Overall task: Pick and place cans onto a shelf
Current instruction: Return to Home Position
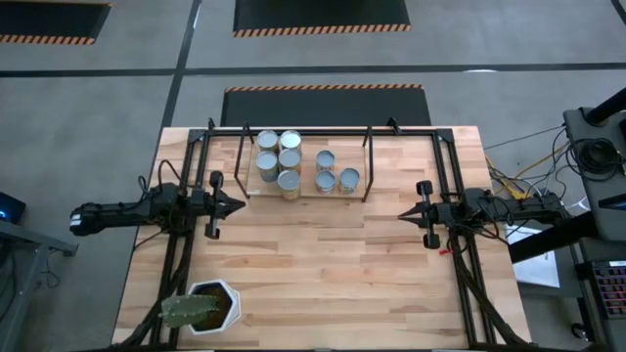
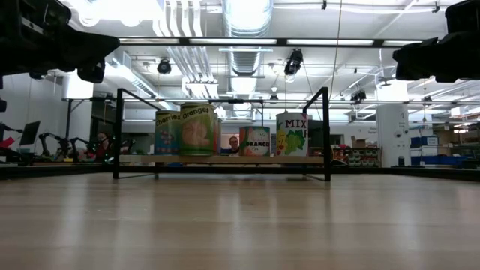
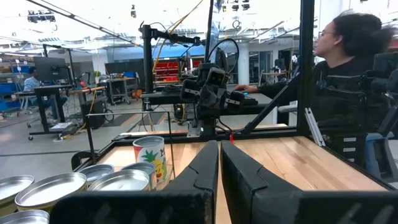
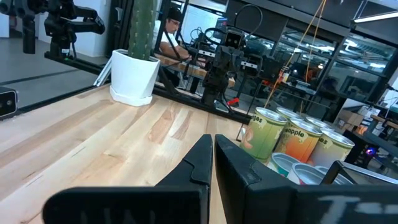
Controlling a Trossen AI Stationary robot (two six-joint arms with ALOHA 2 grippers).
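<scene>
Several tin cans point(image 1: 290, 162) with silvery tops stand upright on the low light-wood shelf point(image 1: 305, 190) at the table's far middle; in the low view their labels point(image 2: 196, 130) show above the shelf board point(image 2: 225, 159). They also show in the left wrist view point(image 3: 124, 180) and the right wrist view point(image 4: 292, 140). My left gripper point(image 1: 241, 206) is shut and empty, left of the shelf, above the table. My right gripper point(image 1: 402, 214) is shut and empty, right of the shelf. Both point toward the table's middle.
A white hexagonal pot with a cactus point(image 1: 207, 307) stands at the table's near left corner. Black rod frames point(image 1: 196, 186) run along both table sides. A person point(image 3: 348, 74) sits beyond the table's right side. Bare wood lies between the grippers.
</scene>
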